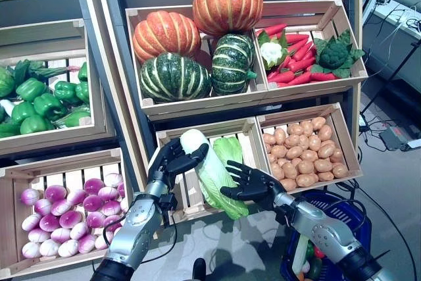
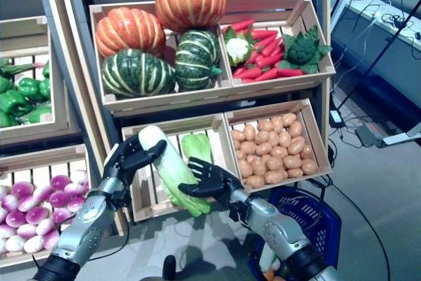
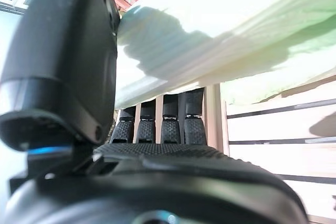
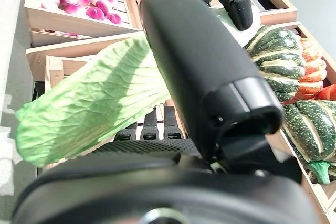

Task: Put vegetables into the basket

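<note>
A long napa cabbage [image 1: 214,176] with a white stem and green leaves is held tilted in front of the stand's lower middle crate [image 1: 191,199]. My left hand [image 1: 168,162] is shut on its white upper end, thumb across it; the left wrist view shows the stem [image 3: 236,35] between thumb and fingers. My right hand [image 1: 260,185] is open, its spread fingers against the leafy lower part; in the right wrist view the leaves [image 4: 94,98] lie between thumb and straight fingers. The blue basket [image 1: 355,212] stands on the floor at lower right, under my right forearm, with a pale vegetable [image 1: 299,238] and a red one [image 1: 318,253] inside.
The wooden stand [image 1: 118,97] with full crates rises straight ahead and to the left. A second green cabbage [image 1: 230,149] lies in the middle crate behind the held one. Cables and a power strip [image 1: 395,137] lie on the floor to the right.
</note>
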